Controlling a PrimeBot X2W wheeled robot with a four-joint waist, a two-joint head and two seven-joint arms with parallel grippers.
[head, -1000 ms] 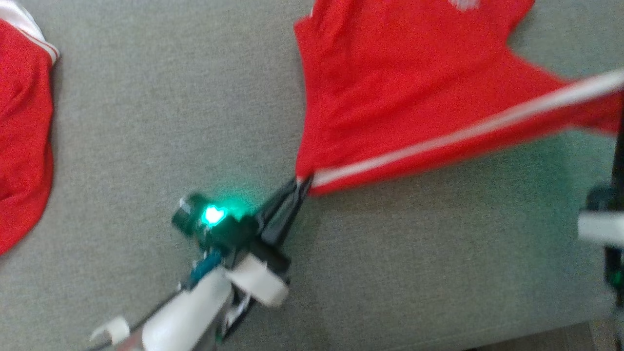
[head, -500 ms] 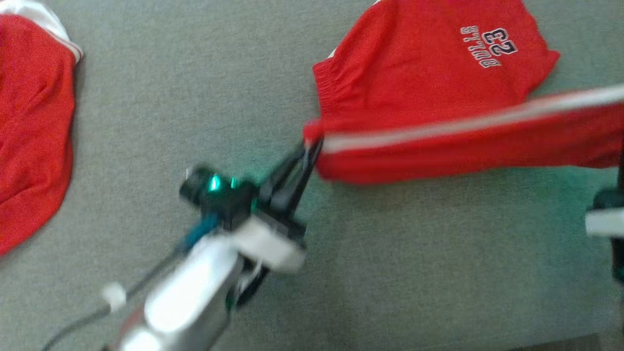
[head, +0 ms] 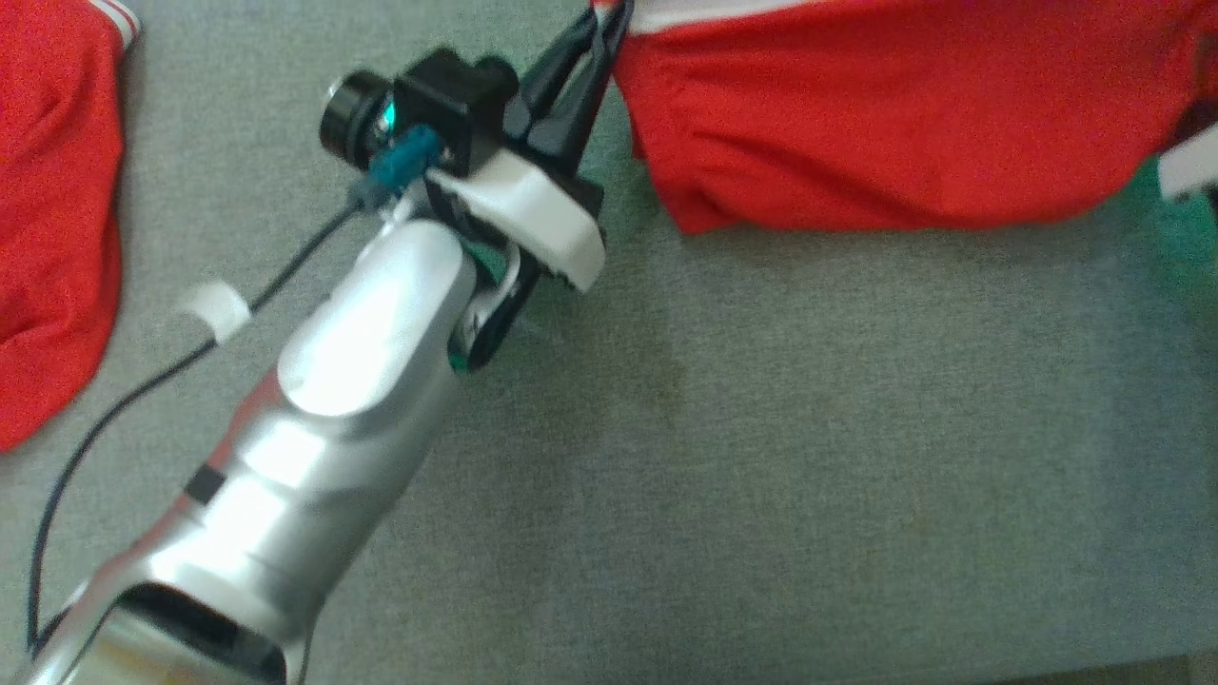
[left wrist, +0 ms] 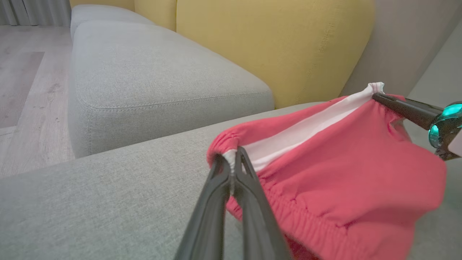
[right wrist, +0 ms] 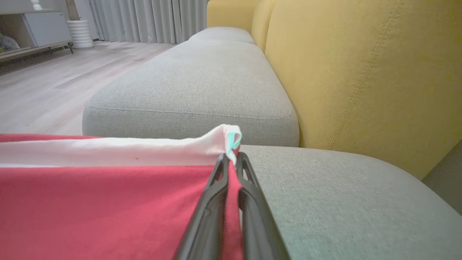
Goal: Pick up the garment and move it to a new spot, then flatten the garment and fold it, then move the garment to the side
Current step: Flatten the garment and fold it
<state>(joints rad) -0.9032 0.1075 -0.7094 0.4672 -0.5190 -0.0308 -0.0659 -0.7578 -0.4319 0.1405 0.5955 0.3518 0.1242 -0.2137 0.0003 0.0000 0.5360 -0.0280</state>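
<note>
I have the red garment (left wrist: 346,187) strung between both arms, over the grey seat cushion (head: 761,428) of the sofa. My left gripper (left wrist: 231,162) is pinched tight on the gathered elastic edge, right where the white stripe (left wrist: 299,130) begins, with cloth squeezed between the two dark fingers. My right gripper (right wrist: 233,159) is clamped the same way on the far end of that stripe, the white corner poking up just above its fingertips. The stripe runs fairly taut from one grip to the other, and the red fabric sags below it in a loose belly. From the head view the garment sits at the upper edge, toward my right, casting a shadow on the cushion, but I cannot tell whether its lowest fold touches the seat. A second red garment (head: 48,219) lies on the same cushion well off to my left, apart from the one I hold. Behind the seat stands a yellow back cushion (left wrist: 270,43), and another grey seat cushion (right wrist: 202,83) adjoins this one, with pale wooden floor (right wrist: 47,83) beyond.
</note>
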